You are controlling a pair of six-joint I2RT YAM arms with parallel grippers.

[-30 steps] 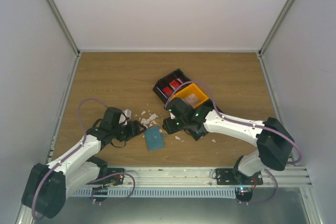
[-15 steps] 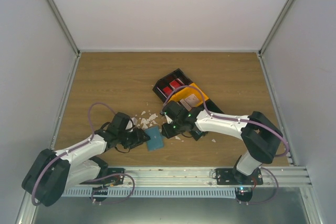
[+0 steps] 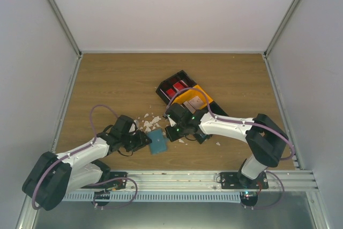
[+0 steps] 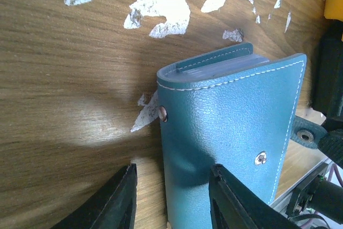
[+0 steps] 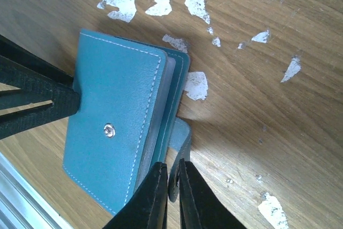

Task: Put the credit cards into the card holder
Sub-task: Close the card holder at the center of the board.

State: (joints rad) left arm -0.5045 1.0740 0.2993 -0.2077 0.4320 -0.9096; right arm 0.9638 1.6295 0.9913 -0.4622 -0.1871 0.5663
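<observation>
**Desk:** Where was the wallet when you froze it?

**Me:** The card holder (image 3: 157, 141) lay flat and folded on the wooden table (image 3: 107, 84), near the front, between my two arms and among white scraps (image 3: 150, 120). The red credit cards (image 3: 174, 87) that I could see sat farther back in a black tray (image 3: 161, 89), beside a yellow bin (image 3: 188, 95).

**Desk:** And your fingers?

**Me:** My right gripper (image 5: 172, 186) was nipped almost closed on the holder's closure tab (image 5: 181, 132). My left gripper (image 4: 171, 186) stood part spread, with one finger over bare wood and the other over the cover. It was grasping nothing that I could see. I couldn't tell whether it touched the cover.

**Desk:** So what was the step?

**Me:** Opening it, I judged. To do that well I'd have pressed the left finger down on the cover to pin the body. Then I'd have pulled the loose tab sideways, not upward, or the whole wallet would have lifted with it.

**Desk:** What was it like as a thing to handle?

**Me:** It was grained teal leatherette with white stitching, rounded corners and small metal snaps (image 4: 260, 158). Pale pocket leaves were stacked along one edge. It looked soft and bendy, and likely to slide on that smooth wood. The cards looked thin, stiff and flat, so I expected them to be awkward to lift.
</observation>
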